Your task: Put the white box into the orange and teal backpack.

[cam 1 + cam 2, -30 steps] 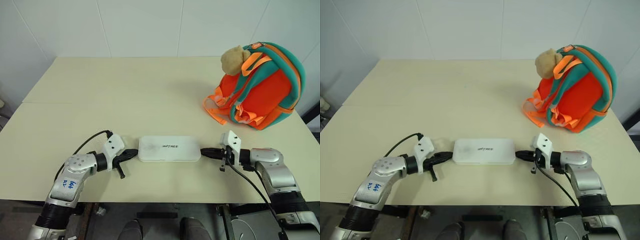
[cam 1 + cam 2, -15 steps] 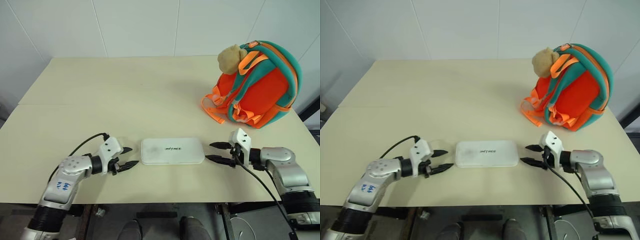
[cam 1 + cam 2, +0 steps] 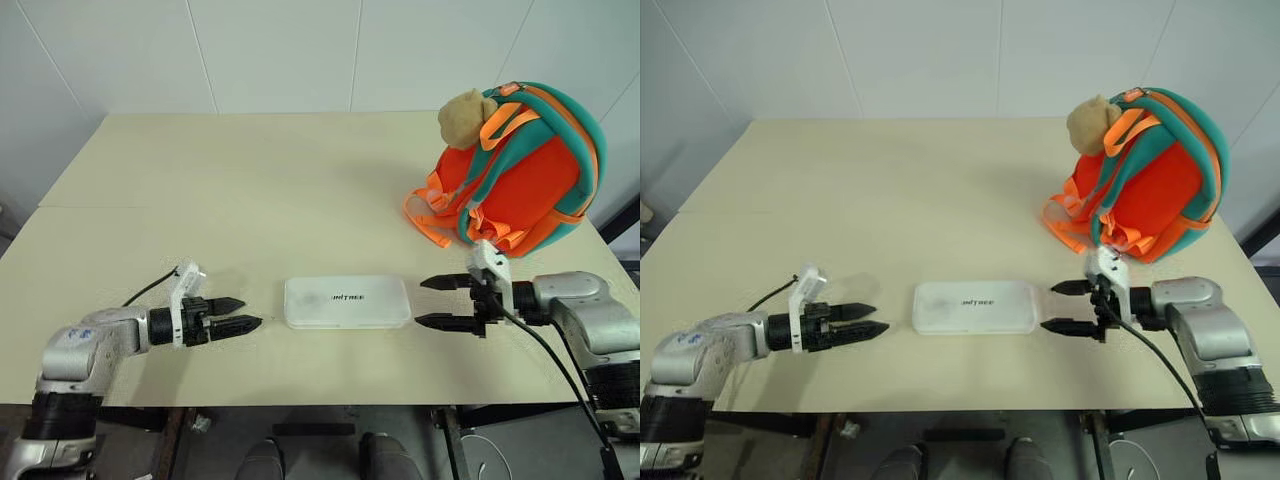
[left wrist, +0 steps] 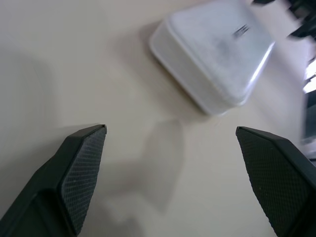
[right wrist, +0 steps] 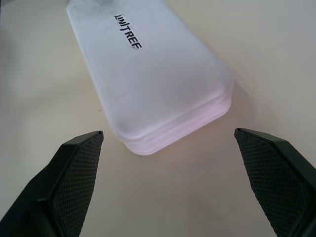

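The white box [image 3: 347, 301] lies flat on the table near its front edge, lid up with small dark lettering. My left gripper [image 3: 250, 312] hovers open a short way off the box's left end, pointing at it. My right gripper [image 3: 420, 302] is open just off the box's right end, fingers one above the other, holding nothing. The left wrist view shows the box [image 4: 212, 54] ahead of the spread fingers [image 4: 81, 163]; in the right wrist view the box [image 5: 148, 69] lies close ahead. The orange and teal backpack [image 3: 520, 170] stands at the back right, straps facing me.
A tan plush toy [image 3: 462, 117] hangs at the backpack's top left. Loose orange webbing straps [image 3: 425, 215] trail onto the cream table [image 3: 250, 180]. A white tiled wall stands behind the table.
Both grippers were shut against the box's ends and now stand open. The left gripper has drawn back to the left and rolled. The right gripper has risen slightly. The box has shifted slightly to the right.
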`<state>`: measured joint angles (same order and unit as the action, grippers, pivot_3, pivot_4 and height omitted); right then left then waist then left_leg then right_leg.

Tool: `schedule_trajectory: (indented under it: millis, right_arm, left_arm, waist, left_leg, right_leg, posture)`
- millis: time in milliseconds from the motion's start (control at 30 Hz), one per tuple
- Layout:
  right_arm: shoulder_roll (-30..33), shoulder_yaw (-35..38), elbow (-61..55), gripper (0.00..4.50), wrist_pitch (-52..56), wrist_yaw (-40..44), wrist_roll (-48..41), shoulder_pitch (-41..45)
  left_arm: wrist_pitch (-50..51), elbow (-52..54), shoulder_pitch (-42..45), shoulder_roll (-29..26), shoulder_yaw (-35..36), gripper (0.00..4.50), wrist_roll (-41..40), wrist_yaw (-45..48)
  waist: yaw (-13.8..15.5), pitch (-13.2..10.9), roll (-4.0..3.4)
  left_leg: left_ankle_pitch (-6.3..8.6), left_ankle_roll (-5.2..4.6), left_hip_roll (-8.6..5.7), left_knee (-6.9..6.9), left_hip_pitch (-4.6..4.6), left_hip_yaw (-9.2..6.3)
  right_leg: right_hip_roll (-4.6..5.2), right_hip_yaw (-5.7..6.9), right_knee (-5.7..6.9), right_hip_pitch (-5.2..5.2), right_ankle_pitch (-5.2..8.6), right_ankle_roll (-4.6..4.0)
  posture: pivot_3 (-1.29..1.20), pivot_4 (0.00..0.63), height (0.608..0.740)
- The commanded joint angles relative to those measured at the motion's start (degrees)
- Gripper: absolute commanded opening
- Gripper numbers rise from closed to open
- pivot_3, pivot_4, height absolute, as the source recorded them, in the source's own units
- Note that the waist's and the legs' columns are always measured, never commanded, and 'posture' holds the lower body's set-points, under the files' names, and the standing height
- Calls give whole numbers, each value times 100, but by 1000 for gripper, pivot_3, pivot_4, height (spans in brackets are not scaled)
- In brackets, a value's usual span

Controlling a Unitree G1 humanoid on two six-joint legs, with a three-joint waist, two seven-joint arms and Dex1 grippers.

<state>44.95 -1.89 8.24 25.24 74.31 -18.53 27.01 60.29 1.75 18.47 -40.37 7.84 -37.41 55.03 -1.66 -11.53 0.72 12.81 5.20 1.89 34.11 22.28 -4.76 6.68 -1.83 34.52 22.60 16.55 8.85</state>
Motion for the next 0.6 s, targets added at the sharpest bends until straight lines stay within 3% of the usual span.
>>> schedule_trajectory:
  millis: [33, 233, 433, 600]
  right_arm:
    - [27, -153, 80, 4500, 19, -18, 149, 181]
    - [-54, -370, -15, 4500, 126, -45, 190, 259]
    - [-156, -416, -375, 4500, 292, -42, 13, 200]
    - [-264, -423, -544, 4500, 315, -103, -24, 202]
  left_arm:
    - [100, -19, 272, 310, -445, 4493, 212, -444]
    - [54, -120, 489, 564, -789, 4493, 382, -680]
    - [817, -518, 884, 933, -505, 4493, 35, -1022]
    - [1206, -422, 982, 993, -733, 4493, -151, -841]
  waist:
    - [16, -1, 1]
    - [28, 0, 0]
    - [33, 0, 0]
    - [8, 1, 2]
  left_leg:
    - [0, 0, 0, 0, 1, 0]
    - [0, 2, -1, 3, -1, 2]
    - [-1, 2, -1, 19, -4, 1]
    - [-2, 2, -2, 28, -4, 3]
  right_leg:
    - [0, 0, 0, 1, 0, 0]
    - [0, -1, -3, -3, -8, 14]
    - [0, -1, -4, -11, -14, 3]
    - [0, -5, -5, -14, -17, -2]
  posture:
    - [0, 150, 740]
    - [0, 150, 740]
    - [0, 150, 740]
    - [0, 150, 740]
